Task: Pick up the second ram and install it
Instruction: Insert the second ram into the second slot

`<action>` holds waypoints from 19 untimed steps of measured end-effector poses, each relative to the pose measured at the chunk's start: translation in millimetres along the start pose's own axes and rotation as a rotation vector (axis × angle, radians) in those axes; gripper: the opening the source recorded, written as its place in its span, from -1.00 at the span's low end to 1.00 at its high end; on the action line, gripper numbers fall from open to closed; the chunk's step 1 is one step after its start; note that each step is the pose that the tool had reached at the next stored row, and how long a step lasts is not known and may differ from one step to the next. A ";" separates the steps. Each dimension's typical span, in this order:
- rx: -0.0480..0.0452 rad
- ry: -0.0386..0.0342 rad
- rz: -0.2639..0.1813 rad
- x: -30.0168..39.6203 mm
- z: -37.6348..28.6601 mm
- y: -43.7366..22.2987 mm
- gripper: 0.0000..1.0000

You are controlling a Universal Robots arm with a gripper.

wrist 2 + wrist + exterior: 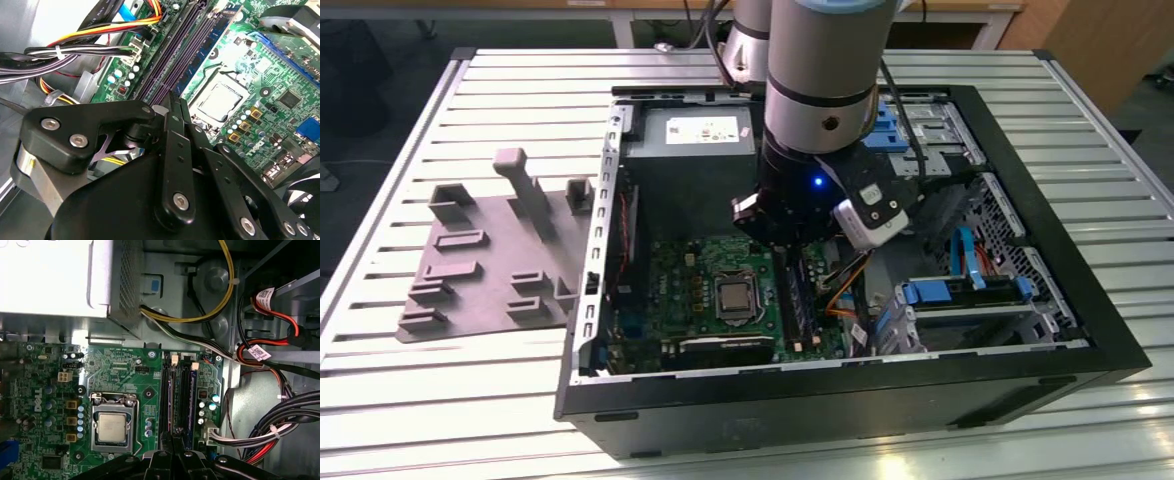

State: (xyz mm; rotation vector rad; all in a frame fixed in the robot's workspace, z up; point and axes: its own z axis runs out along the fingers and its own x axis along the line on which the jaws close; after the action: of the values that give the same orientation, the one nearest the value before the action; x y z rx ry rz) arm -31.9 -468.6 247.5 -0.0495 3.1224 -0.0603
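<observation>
The black gripper (172,107) hung over the green motherboard (707,265) inside the open black computer case (854,400), jaws together on the thin dark ram stick (176,102) above the long black slots (177,390), at three o'clock of the silver processor (111,426).

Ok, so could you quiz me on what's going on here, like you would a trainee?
1. True or false: the tool hangs outside the computer case.
2. In the first wrist view, what colour is the circuit board beneath the tool? A green, B red, C white.
3. Fill in: the grey holder block lies on the table to the exterior view's ____ of the case.

Key
1. False: the tool is down inside the open case, above the long memory slots.
2. A.
3. Left.
</observation>
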 end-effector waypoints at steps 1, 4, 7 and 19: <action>0.0001 0.0001 0.003 0.0 0.6 0.0 -0.76; 0.0002 0.0005 0.012 0.0 2.4 0.1 -0.76; 0.0002 0.0006 0.014 0.1 4.0 0.2 -0.76; 0.0002 0.0006 0.014 -0.2 11.8 2.2 -0.76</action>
State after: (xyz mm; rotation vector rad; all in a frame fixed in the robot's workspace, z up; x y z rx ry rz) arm -31.5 -466.9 235.6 -0.0273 3.1230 -0.0605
